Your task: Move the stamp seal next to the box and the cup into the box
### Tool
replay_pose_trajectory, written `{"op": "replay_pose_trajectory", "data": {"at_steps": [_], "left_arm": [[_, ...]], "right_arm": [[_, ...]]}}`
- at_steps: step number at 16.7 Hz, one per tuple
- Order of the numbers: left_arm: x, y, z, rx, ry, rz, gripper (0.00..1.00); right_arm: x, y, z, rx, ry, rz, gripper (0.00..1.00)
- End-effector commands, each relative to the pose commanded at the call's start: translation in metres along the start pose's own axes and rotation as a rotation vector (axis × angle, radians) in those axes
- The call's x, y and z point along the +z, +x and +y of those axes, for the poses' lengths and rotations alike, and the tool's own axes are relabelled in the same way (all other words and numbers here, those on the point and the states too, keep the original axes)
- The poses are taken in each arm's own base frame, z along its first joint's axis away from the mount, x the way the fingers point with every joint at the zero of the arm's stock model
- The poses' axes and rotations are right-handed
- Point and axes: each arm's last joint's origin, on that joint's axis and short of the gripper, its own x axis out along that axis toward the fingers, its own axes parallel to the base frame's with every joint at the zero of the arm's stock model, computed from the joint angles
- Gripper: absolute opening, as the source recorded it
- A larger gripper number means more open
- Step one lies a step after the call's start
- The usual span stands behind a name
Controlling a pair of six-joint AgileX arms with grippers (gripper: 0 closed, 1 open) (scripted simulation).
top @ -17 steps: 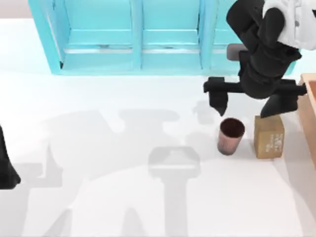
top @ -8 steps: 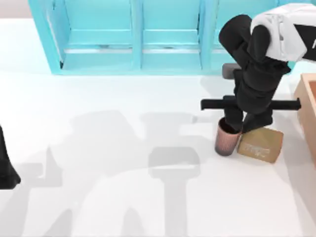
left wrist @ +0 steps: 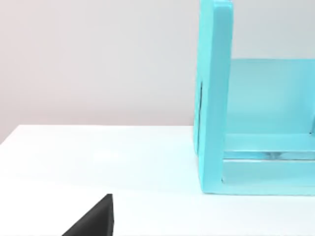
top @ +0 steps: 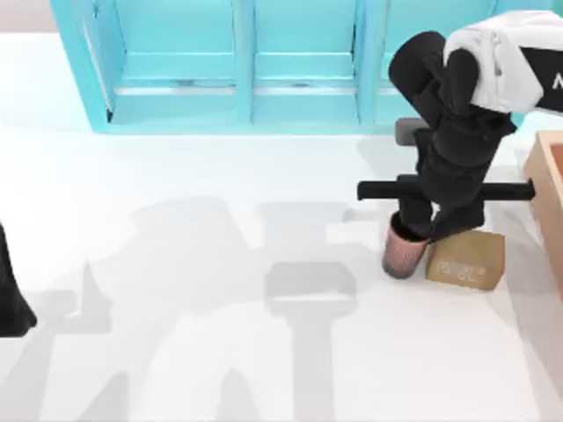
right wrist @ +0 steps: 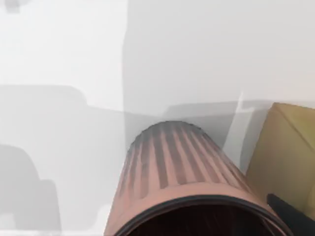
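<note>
So, quick rundown:
Right gripper: down low over the rim of the cup, fingers hidden by the arm's own black body from above, so can't tell how wide they sit or whether anything is held.
Cup: right under the right gripper, upright on the table, ribbed pinkish wall and dark rim looming close in the right wrist view.
Stamp seal: just beside the cup, on the gripper's box-ward side, looks to be touching or nearly touching the cup; tan face up, pale mark faint.
Box: further out past the stamp seal, at the table's right edge.
Shelf unit: turquoise, behind the gripper along the far side.
Left gripper: parked way off at the table's left edge, dark shape, fingers not readable.
</note>
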Motion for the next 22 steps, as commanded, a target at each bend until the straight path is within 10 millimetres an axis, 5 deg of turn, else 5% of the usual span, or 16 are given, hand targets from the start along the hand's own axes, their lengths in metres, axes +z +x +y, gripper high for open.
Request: {"op": "replay_pose_trajectory", "data": {"at_steps": [4,12,18,22], "left_arm": [[0.000,0.000,0.000,0.000,0.000,0.000,1.00],[0.000,0.000,0.000,0.000,0.000,0.000,1.00],[0.000,0.000,0.000,0.000,0.000,0.000,1.00],[0.000,0.000,0.000,0.000,0.000,0.000,1.00]], "right_arm": [[0.003,-0.019,-0.010,0.017,0.003,-0.014,0.00],[0.001,-0.103,-0.095,0.016,0.007,-0.012,0.00],[-0.001,-0.105,-0.103,0.013,0.004,-0.009,0.00],[-0.017,-0.108,-0.156,0.003,0.000,-0.009,0.00]]}}
